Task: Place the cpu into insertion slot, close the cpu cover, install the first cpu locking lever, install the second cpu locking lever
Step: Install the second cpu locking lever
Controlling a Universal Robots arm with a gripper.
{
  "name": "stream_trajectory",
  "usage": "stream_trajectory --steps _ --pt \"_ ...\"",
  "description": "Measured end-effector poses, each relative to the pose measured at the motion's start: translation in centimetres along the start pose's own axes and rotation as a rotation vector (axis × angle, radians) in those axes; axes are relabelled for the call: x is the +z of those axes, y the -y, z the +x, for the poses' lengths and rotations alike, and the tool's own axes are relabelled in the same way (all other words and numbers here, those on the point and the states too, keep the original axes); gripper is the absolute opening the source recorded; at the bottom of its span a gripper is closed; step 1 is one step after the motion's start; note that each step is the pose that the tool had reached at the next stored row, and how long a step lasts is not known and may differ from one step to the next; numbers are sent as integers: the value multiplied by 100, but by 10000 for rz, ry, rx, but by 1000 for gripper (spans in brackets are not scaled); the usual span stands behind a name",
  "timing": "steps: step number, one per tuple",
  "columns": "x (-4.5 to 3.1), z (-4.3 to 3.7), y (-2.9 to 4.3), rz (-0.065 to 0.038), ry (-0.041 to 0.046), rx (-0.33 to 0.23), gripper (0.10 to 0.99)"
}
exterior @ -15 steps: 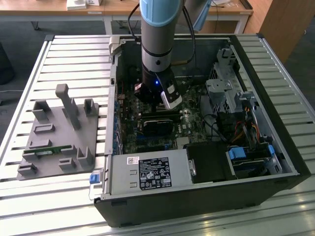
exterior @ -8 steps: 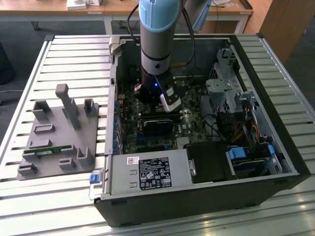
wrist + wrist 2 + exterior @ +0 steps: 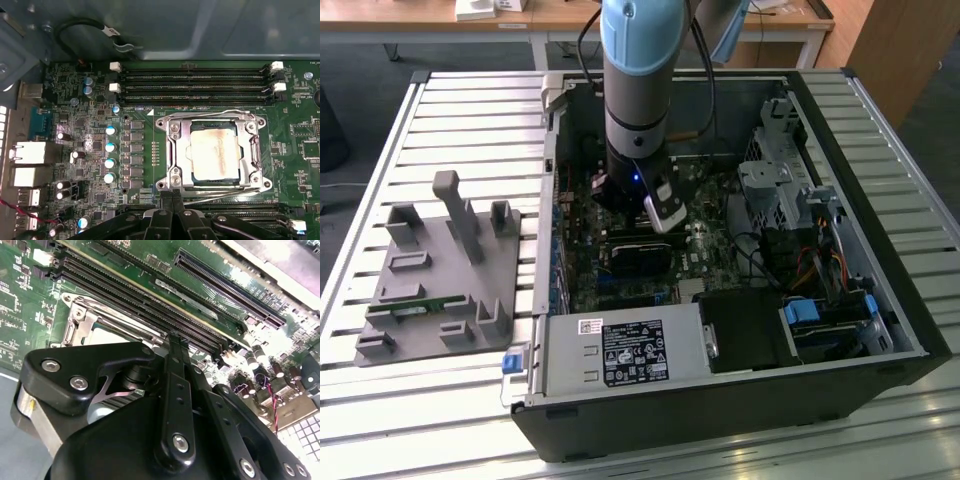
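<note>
The cpu [image 3: 215,154] sits under the closed cover [image 3: 216,120] (thin, stiff metal; take levers by their ends); the gripper [image 3: 172,200] looks closed, empty.

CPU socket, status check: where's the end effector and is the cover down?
End effector low beside the socket, empty. Chip seated in socket, cover down flat around it. Wire levers lie along the frame; latching unclear. Nothing blocking.

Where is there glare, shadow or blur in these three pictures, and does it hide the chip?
In the first wrist view light is even; the cpu reads clearly inside the cpu cover, whose metal shines. In the second wrist view the gripper is close and soft, with strong glare at one corner. In the exterior view the arm shades the motherboard.
</note>
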State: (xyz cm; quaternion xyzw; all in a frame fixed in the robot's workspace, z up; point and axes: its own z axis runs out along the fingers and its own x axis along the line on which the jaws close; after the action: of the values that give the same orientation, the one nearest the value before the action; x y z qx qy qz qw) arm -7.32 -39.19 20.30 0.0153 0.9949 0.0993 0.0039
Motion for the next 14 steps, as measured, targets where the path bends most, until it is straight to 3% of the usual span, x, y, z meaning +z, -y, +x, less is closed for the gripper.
stream_trajectory --steps 10,14 --pt "-6 14 70 -491 16 0 106" --pt "28 19 79 -599 27 -5 106"
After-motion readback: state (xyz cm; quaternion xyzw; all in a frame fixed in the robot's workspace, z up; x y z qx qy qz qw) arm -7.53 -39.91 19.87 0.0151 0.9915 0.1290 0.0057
